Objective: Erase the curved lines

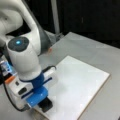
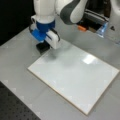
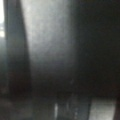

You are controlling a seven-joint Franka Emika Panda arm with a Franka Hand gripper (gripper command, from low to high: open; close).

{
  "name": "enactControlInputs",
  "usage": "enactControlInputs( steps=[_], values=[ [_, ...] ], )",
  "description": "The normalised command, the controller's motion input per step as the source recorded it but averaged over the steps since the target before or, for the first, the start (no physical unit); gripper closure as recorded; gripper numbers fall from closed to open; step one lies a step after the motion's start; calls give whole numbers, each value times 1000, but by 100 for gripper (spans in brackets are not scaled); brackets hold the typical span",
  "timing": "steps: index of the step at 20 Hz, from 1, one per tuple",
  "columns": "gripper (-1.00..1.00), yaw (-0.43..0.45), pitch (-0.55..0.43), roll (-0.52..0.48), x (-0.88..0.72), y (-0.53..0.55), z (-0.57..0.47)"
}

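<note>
A white board (image 1: pixel 80 85) (image 2: pixel 77 75) lies flat on the grey table in both front views. The curve lines do not show anywhere on its surface. My gripper (image 1: pixel 44 101) (image 2: pixel 42 44), with blue finger parts, stands over the board's corner nearest the arm, shut on a black eraser block (image 1: pixel 46 105) (image 2: pixel 43 48). The block hangs in the air over that corner's edge. The wrist view is a dark close-up with a pale grey band and shows no object clearly.
A small orange piece (image 1: pixel 50 49) (image 2: pixel 81 28) lies on the grey table (image 1: pixel 100 50) (image 2: pixel 17 62) beyond the board. A black perforated surface (image 2: pixel 15 107) lies at a front view's bottom left. The arm's white body (image 1: pixel 23 60) looms over the board's left side.
</note>
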Motion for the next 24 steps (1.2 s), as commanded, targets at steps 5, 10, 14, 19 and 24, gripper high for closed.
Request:
enactControlInputs(
  steps=[5, 10, 14, 19, 24],
  values=[
    [100, 275, 125, 38, 140, -331, 62],
    [100, 254, 141, 72, 247, -348, 112],
    [100, 206, 135, 115, 324, -350, 86],
    [100, 139, 124, 167, 345, -310, 25],
    [100, 31, 75, 219, 291, -218, -47]
  ],
)
